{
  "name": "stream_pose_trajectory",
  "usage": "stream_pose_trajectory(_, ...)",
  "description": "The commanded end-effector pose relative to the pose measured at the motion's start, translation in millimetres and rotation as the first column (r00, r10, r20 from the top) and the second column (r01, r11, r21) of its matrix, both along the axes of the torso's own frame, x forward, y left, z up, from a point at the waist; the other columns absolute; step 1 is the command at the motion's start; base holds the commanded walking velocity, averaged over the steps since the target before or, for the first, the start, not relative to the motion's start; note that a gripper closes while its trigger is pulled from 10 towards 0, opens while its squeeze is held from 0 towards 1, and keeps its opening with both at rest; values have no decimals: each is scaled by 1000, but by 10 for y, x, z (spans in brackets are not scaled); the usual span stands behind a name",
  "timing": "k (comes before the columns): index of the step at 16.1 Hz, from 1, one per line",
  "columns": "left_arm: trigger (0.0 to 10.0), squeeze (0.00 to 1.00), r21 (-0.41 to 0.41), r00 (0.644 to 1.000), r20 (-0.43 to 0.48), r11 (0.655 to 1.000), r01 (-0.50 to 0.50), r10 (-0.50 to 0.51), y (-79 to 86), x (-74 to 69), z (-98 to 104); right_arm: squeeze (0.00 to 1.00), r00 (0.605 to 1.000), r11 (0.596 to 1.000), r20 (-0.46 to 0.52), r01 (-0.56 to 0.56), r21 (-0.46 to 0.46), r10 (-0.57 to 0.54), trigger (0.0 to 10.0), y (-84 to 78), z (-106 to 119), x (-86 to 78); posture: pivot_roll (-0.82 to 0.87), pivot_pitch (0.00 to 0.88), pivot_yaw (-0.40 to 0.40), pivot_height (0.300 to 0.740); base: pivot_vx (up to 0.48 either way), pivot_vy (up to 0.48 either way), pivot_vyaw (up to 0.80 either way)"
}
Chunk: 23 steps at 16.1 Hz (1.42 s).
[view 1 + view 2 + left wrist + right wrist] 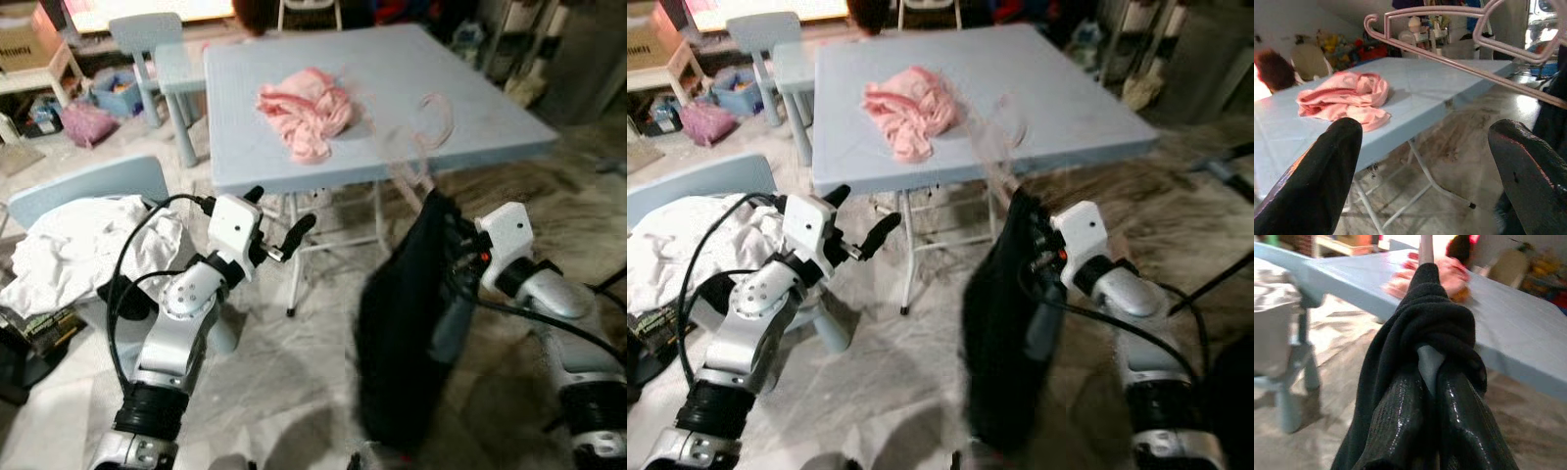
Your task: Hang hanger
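Observation:
My right gripper (453, 257) is shut on a pink plastic hanger (1464, 68) that carries a black garment (407, 333). The garment hangs below the gripper, above the floor in front of the table, and covers the fingers. In the right wrist view the two fingers (1400, 421) press together with the black fabric bunched over them and a grey part of the garment between them. The hanger's hook shows as a pink blur (416, 147) over the table's near edge. My left gripper (277, 220) is open and empty, held up left of the garment and pointing at the table.
A light blue folding table (470, 108) stands ahead with a crumpled pink cloth (306, 108) on it. A chair with a white cloth (88, 245) is at my left. A small blue chair (147, 39) and clutter lie behind.

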<state>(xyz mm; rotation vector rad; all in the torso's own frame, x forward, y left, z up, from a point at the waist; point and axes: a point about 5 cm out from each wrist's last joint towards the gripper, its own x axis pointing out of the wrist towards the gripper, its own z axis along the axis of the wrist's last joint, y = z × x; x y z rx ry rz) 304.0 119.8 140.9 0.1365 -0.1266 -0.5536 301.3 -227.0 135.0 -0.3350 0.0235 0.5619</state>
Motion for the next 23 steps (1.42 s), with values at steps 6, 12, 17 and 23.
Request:
stream_pose_trajectory(6,10000,0,75,1000,-26,997,3,-1,145,-61,-80,0,957,944,-49,-289,-161,285,10000,62,83,-136,-81,10,-1,740,0,0,0)
stream_pose_trajectory(12,10000,0,76,999,-43,997,28,-25,150,-86,-106,0,956,924,-67,-293,-245,285,10000,-11,48,-119,-82,17,-5,740,0,0,0)
stream_pose_trajectory(17,10000,0,56,999,-39,998,21,-19,154,-79,-107,0,951,918,-70,-308,-250,300,10000,-3,12,-150,-87,17,-2,740,0,0,0)
stream_pose_trajectory(23,10000,0,51,999,-36,998,38,-37,155,-101,-116,0,941,894,-94,-339,-295,325,10000,-5,-41,-185,-87,14,-3,740,260,0,0)
